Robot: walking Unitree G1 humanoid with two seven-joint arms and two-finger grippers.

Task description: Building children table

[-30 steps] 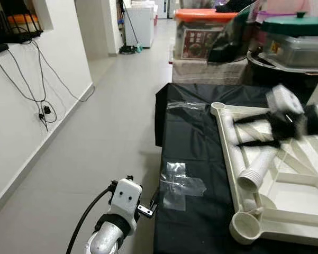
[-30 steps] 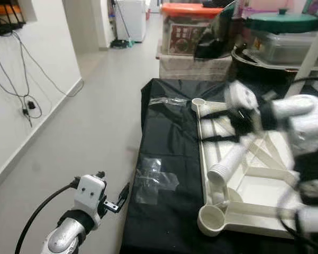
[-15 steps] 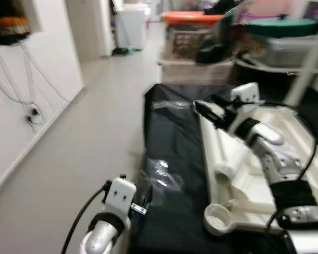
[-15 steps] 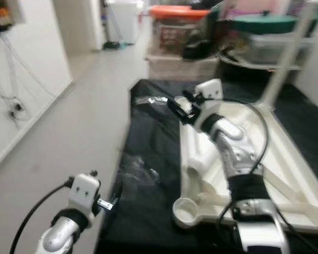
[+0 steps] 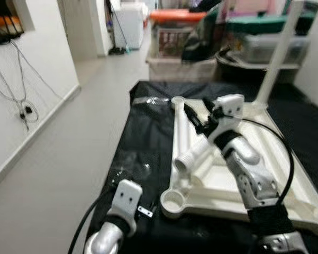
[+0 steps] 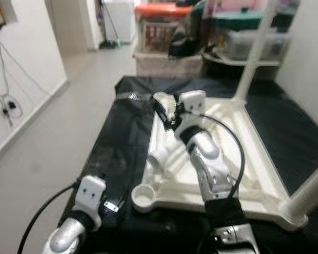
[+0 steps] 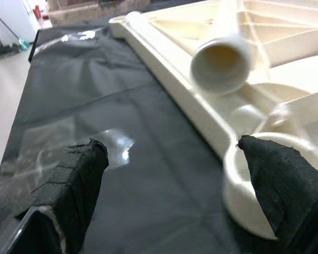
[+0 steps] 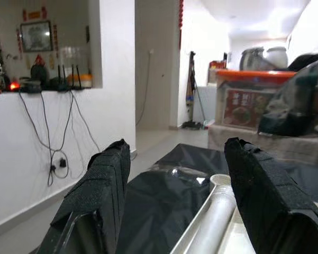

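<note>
Right gripper [image 5: 196, 117] now over tabletop [image 5: 275, 159] (fingers apart).

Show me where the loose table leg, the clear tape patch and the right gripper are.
loose table leg [image 5: 193, 155], left eye view, on its threaded open end.
clear tape patch [image 5: 131, 170], left eye view, its shiny middle.
right gripper [image 5: 194, 118], left eye view, between the fingertips.

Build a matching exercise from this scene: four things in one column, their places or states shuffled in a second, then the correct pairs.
Things
1. loose cream plastic table leg
2. black plastic sheet
3. right gripper
4. left gripper

Places or states
A. open above the tabletop's far corner
B. lying inside the upturned cream plastic tabletop
C. open, low by the near corner socket
D. spread under the tabletop

Pairs: 1-B, 2-D, 3-A, 4-C
</note>
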